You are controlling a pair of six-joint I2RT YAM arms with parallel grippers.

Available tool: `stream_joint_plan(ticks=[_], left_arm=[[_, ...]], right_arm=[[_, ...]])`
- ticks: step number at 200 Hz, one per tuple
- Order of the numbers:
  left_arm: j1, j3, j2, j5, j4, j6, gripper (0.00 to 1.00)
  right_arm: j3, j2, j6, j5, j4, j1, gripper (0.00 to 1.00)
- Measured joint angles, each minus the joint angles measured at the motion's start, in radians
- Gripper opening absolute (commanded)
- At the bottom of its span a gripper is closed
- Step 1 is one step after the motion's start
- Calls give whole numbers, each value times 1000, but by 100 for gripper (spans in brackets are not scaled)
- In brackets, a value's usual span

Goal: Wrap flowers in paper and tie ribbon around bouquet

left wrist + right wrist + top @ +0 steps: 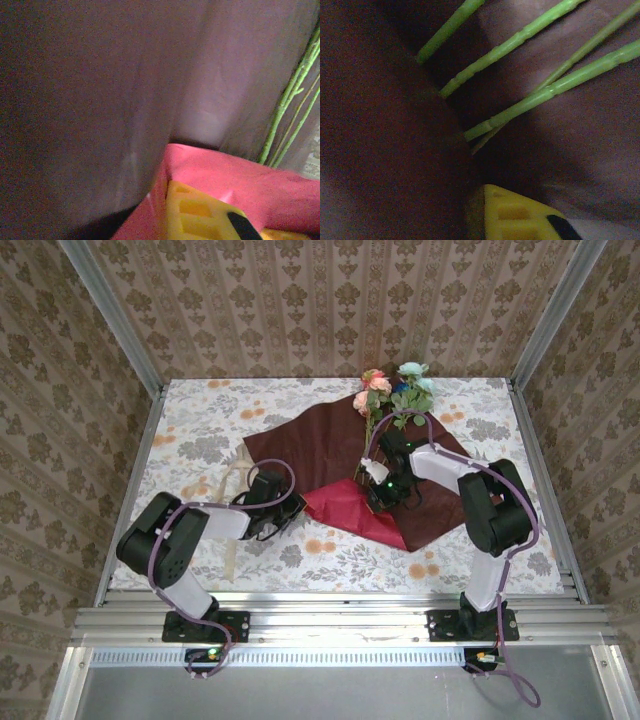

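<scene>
Table (190, 435) w/ floral cloth, patterned walls on three sides. Far L: ribbon (231, 555) lies loose on cloth beside L arm. L gripper (283, 518) closed tight on L edge of paper (310, 445), red face folded up against its finger (200, 212). Sheet otherwise maroon side up. Flowers (385, 390) on its R part, blooms at far corner. R gripper (378, 495) low over stems (520, 42); jaws nearly shut.

I see beige damask wallpaper (300, 300) on three walls, aluminium corner posts (112, 315), an evenly lit floral tablecloth (200, 430), and a metal rail (340, 621) along the near edge.
</scene>
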Motion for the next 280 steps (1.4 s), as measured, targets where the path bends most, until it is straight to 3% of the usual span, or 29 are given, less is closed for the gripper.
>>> stream_joint_plan(ticks=[19, 40, 59, 79, 105, 136, 169, 173, 185, 194, 209, 219, 232, 245, 252, 280], left_arm=[[0, 17, -8, 0, -44, 7, 0], [0, 50, -31, 3, -121, 15, 0], [1, 84, -50, 13, -180, 18, 0], [2, 109, -58, 33, -224, 20, 0], [12, 130, -58, 62, -280, 25, 0], [32, 145, -58, 101, -321, 37, 0], [52, 145, -58, 137, -344, 41, 0], [54, 145, -58, 141, -344, 41, 0], [57, 145, -58, 150, -346, 41, 0], [61, 145, -58, 156, -348, 41, 0], [67, 145, -58, 163, -352, 41, 0], [68, 145, -58, 170, -354, 41, 0], [68, 145, -60, 177, -357, 41, 0], [70, 145, -67, 182, -360, 42, 0], [73, 145, -73, 184, -362, 44, 0], [89, 145, -88, 190, -362, 45, 0]], right_arm=[[-63, -58, 5, 71, 89, 10, 45], [-226, -258, -19, 195, 229, 63, 55], [-374, -460, -88, 318, 385, 206, 68], [-501, -583, -172, 435, 537, 399, 73], [-536, -525, -240, 579, 652, 549, 76], [-509, -307, -304, 745, 793, 657, 76], [-418, -140, -354, 901, 863, 702, 66], [-405, -121, -358, 921, 873, 702, 62], [-373, -63, -373, 981, 897, 701, 32], [-364, -43, -390, 1005, 908, 705, 18], [-359, -16, -415, 1041, 908, 707, 4], [-359, -2, -419, 1054, 908, 704, 2], [-359, -4, -429, 1061, 904, 705, 13], [-359, -13, -429, 1067, 892, 705, 43], [-363, -21, -424, 1074, 877, 704, 52], [-395, -94, -412, 1099, 793, 703, 51]])
